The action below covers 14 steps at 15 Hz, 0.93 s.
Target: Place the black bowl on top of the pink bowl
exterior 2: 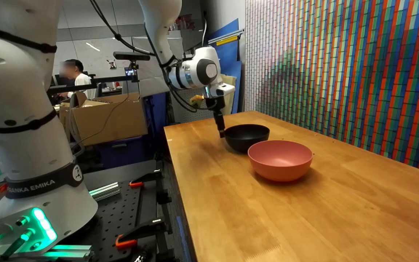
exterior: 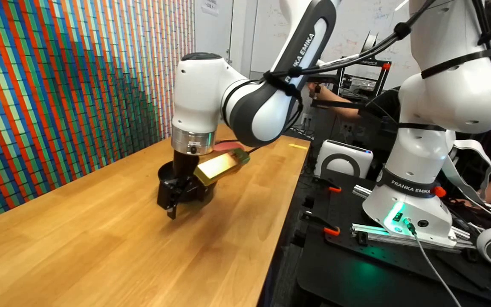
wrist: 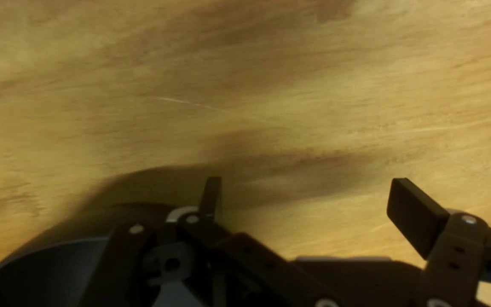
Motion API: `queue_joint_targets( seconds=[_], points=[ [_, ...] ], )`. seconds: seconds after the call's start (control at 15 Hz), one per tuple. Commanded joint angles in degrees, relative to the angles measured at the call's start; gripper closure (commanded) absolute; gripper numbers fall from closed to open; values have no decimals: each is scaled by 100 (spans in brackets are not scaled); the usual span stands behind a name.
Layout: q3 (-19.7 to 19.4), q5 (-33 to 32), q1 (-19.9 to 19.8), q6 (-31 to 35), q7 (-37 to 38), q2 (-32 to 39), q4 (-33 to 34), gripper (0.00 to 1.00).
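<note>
Two bowls stand upright on the wooden table (exterior 2: 333, 218): the black bowl (exterior 2: 246, 140) just beside the gripper (wrist: 307, 194), the pink bowl (exterior 2: 280, 167) past it, farther from the gripper. Jaws are spread wide with only bare wood between the fingertips (wrist: 418, 215) in the wrist view, so nothing is held; the black rim lies outside the gap, beside the nearer finger. Handling, by judgement: the black bowl is probably light, stiff and not fragile; its smooth wall curves in below the rim, so a low pinch may slip. Best hold looks to be the rim on the side nearest the gripper, one finger inside and one outside, which calls for a shift toward the bowl. Expect some tilt from a one-sided hold. Hard to read: whether the nearer finger touches the wall, and whether the bowls touch each other. In an exterior view the gripper covers much of the black bowl, and the arm (exterior: 258, 115) leaves only a strip of the pink bowl. The wrist view crops the black bowl, dark against dark fingers; the pink bowl cannot be made out there.
</note>
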Motion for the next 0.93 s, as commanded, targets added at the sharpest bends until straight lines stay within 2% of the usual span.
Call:
queue_joint_targets(
  seconds=[0.0,0.2,0.4,0.67,0.87],
  points=[
    [-314,588,452,-661,-420,501,1110,0],
    [-370,953,525,-1176,-684,546,1541,0],
    [-308,1283,395,-1816,-1096,191,1536,0],
    [-563,1185,354,-2345,-1237,-109,1564,0],
    [-796,874,393,-2168,-1159,-115,1392,0]
  ],
)
